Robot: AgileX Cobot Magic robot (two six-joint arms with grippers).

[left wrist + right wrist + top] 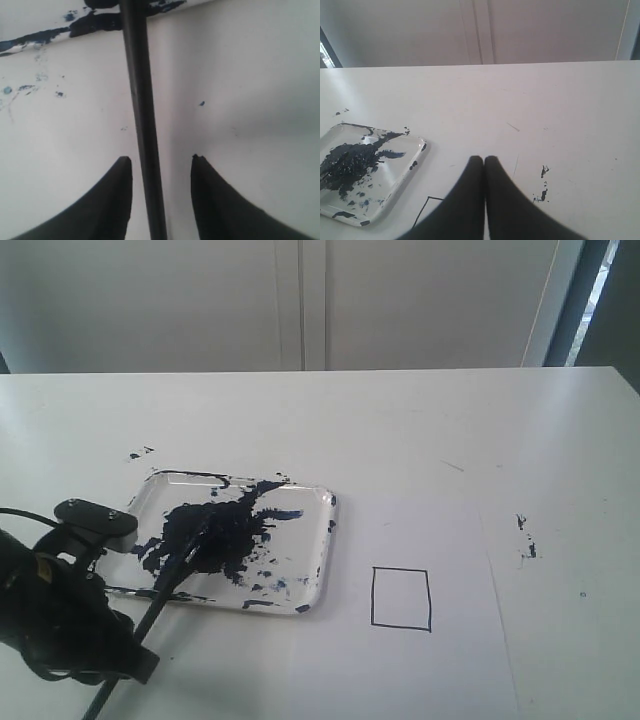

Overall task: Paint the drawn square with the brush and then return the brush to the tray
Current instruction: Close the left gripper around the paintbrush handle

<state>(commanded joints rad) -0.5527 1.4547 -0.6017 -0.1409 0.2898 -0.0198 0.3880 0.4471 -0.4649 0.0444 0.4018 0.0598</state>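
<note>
At the bottom centre of the frame the black right gripper [484, 159] shows its two fingertips pressed together, held well above a white table [520, 100]. At the lower left lies a shallow clear plastic tray with rounded corners [417, 148], smeared with a dark blue-black paint blotch [350, 162]. One corner of a thin black-outlined square [435, 198] peeks out beside the gripper, and dark paint specks [543, 186] dot the table on its other side.

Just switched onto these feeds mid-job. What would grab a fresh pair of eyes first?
The big dark blue-black paint blotch in the tray, left of centre on the white table, stands out first. The brush has its tip in that paint, its black handle running out between the open jaws of the left gripper. Right of the tray, the drawn square is a bare black outline, unpainted.
</note>
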